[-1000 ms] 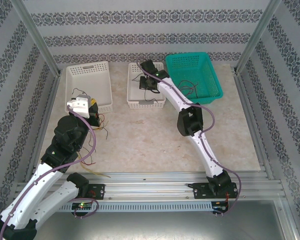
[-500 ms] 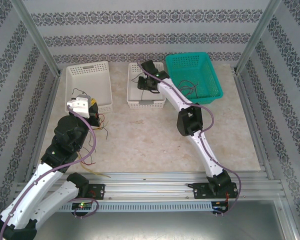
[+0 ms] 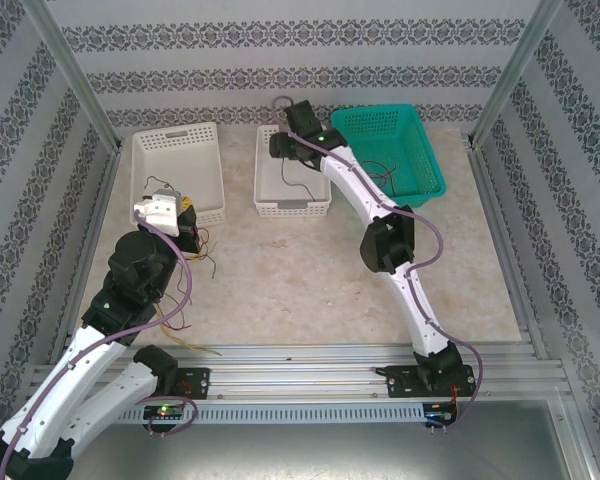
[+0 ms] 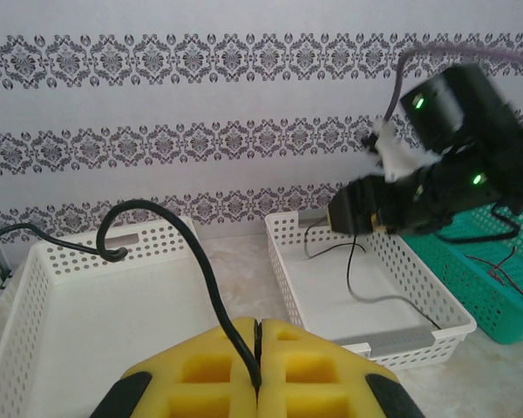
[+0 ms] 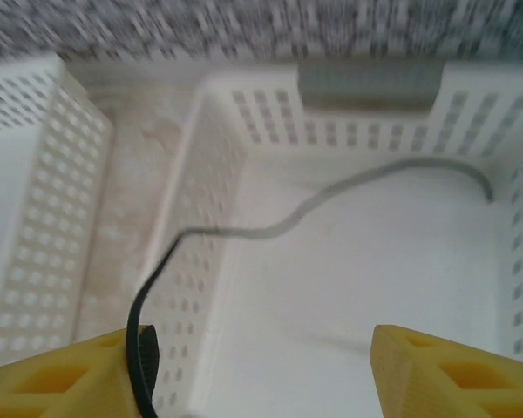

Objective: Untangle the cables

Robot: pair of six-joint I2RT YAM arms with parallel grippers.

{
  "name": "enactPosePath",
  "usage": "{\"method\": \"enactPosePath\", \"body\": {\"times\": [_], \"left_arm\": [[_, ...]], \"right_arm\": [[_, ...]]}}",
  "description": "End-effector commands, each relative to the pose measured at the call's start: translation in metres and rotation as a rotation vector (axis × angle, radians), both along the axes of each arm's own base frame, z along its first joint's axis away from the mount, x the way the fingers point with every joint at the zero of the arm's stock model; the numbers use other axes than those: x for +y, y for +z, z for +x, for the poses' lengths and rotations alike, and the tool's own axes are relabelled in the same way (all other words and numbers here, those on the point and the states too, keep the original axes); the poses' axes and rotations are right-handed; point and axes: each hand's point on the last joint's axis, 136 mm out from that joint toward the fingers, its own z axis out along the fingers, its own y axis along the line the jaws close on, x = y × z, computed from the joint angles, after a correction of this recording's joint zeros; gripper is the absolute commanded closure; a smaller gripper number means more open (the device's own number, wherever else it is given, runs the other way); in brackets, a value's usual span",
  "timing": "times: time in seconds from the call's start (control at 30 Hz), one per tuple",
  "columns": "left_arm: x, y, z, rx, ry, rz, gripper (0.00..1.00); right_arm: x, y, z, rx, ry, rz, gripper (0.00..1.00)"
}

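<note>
My left gripper (image 3: 188, 228) hangs by the near right corner of the left white basket (image 3: 150, 145). Its yellow fingers are shut on a black cable (image 4: 161, 212), which arches up and left over that basket. Below it, a loose bunch of red, yellow and dark cables (image 3: 208, 258) lies on the table. My right gripper (image 5: 257, 374) is open above the far end of the middle white basket (image 3: 292, 208). A thin dark cable (image 5: 331, 196) trails from its left finger's pad (image 5: 148, 344) down onto the basket floor.
The teal basket (image 3: 432, 170) at the back right holds a few thin red and dark cables (image 3: 380, 178). The patterned walls and metal posts close in the table on three sides. A metal rail (image 3: 300, 355) runs along the near edge.
My right gripper has opened and lifted back toward the far end of the middle basket, with the dark cable still trailing from its left finger into it. The left arm has not moved.
</note>
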Motion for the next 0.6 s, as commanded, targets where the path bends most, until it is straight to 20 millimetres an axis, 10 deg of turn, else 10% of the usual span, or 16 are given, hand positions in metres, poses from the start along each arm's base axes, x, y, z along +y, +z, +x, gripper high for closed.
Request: {"method": "enactPosePath", "body": {"times": [0.0, 0.57], "left_arm": [[0.002, 0.008, -0.001, -0.032, 0.001, -0.036, 1.0], [0.001, 0.009, -0.003, -0.036, -0.001, -0.032, 1.0]], "right_arm": [[-0.008, 0.052, -0.004, -0.12, -0.011, -0.049, 0.32], [-0.015, 0.03, -0.025, 0.024, 0.034, -0.023, 0.35]]}}
